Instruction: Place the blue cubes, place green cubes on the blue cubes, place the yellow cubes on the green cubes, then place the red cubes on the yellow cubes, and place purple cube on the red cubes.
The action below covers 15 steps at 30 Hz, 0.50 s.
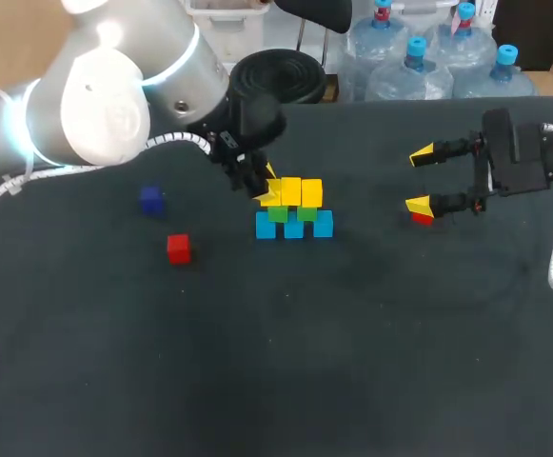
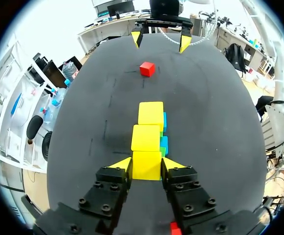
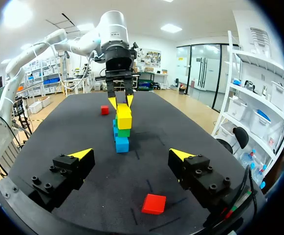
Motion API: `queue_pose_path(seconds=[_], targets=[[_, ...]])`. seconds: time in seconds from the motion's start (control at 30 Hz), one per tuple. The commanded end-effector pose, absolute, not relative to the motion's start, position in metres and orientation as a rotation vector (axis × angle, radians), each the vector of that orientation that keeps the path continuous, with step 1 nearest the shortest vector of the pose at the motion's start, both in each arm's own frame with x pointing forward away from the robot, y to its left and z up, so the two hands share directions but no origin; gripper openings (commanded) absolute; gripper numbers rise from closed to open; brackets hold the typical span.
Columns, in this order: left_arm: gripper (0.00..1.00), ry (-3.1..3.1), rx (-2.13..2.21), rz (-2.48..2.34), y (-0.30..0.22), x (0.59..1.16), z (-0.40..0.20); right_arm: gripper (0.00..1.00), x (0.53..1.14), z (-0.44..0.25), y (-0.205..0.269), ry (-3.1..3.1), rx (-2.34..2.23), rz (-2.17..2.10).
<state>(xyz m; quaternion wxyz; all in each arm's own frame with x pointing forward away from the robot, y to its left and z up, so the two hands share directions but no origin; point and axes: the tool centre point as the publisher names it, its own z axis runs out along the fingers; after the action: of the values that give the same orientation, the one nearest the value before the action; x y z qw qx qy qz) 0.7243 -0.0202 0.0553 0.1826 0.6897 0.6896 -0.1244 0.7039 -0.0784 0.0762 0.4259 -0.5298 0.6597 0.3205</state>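
Risks first. The yellow cube [image 2: 146, 165] I hold sits at the end of the yellow row, in line with the two other yellow cubes [image 2: 150, 113]. The row lies over the green cubes [image 1: 278, 213] and the blue cubes [image 1: 294, 227], mid-tabletop [image 1: 286, 381].

- I cannot tell from either view whether the cube's base rests fully on green or overhangs the end. Judgement: if it overhangs, letting go could tip it off the stack.
- Opening unevenly, or drawing away sideways, could drag the cube into its neighbour. Nothing seems to hold the lower rows in place, so a nudge may shift the whole stack. Opening evenly and then backing straight off looks safest.
- My other arm is above a red cube [image 3: 154, 203]. Coming down off-centre could knock that cube away rather than catch it.

Fingers:

- Left fingers [image 2: 124, 164]: clamped on the yellow cube, one yellow tip on each side face, no gap visible on either side.
- Right fingers [image 3: 82, 154]: wide apart and holding nothing. The red cube lies on the tabletop below and between them, untouched and well apart from the stack.

Waiting on the tabletop, on the far side of the stack from my right arm: the second red cube [image 1: 178, 248] and the purple cube [image 1: 151, 198]. They lie near each other but apart, and neither is touched.
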Motion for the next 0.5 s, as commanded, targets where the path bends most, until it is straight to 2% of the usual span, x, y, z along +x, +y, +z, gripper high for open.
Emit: queue_pose_path(seconds=[0.03,0.33,0.5], targets=[[0.22,1.955,1.949,-0.346,-0.0217,0.7255,0.0559,1.0,0.7042,0.0754,-0.078,1.647,-1.324,0.801],[0.41,1.959,1.947,-0.344,-0.0213,0.7256,0.0564,1.0,0.7042,0.0754,-0.078,1.647,-1.324,0.801],[0.43,1.962,1.946,-0.343,-0.0206,0.7259,0.0566,1.0,0.7042,0.0754,-0.078,1.647,-1.324,0.801]])
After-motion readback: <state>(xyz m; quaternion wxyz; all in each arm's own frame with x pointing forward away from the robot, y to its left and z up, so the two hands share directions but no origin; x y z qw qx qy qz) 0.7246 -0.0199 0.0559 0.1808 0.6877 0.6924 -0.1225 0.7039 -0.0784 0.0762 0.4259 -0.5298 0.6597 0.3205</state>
